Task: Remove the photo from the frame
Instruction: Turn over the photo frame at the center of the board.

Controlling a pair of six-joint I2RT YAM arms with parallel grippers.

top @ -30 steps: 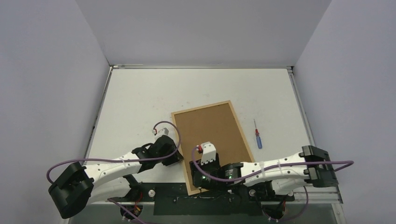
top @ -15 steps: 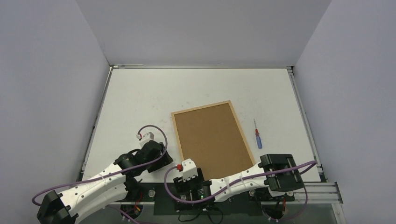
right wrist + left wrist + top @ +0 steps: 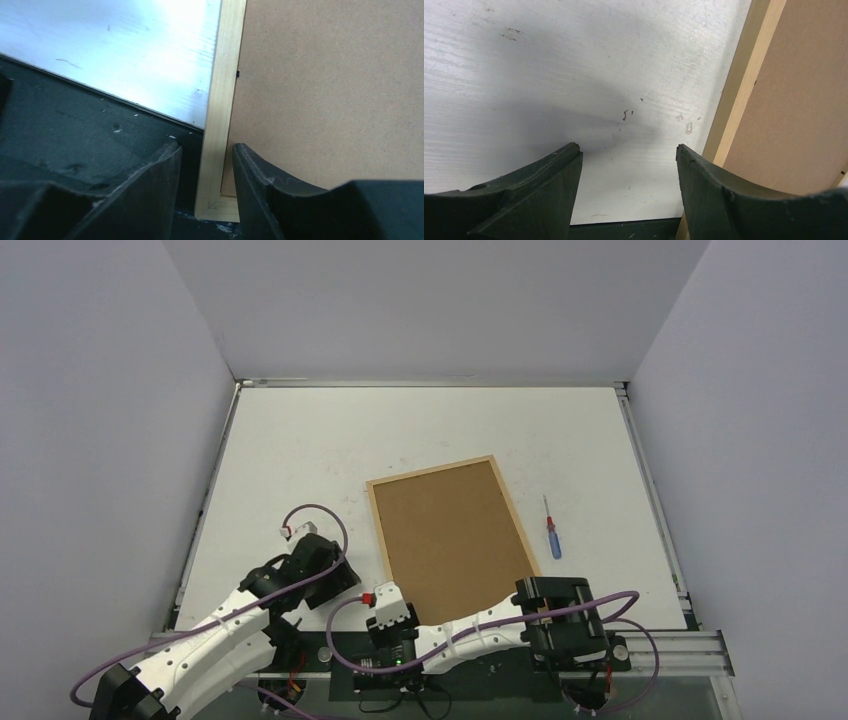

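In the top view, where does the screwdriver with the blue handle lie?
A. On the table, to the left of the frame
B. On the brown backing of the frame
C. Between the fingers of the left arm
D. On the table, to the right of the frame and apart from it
D: the screwdriver lies on the white table, right of the frame, with a strip of bare table between them.

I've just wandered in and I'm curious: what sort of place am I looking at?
Probably a robotics test cell: a white table boxed in by blank walls, two arms bolted at its near edge, with a face-down frame and a screwdriver as props.
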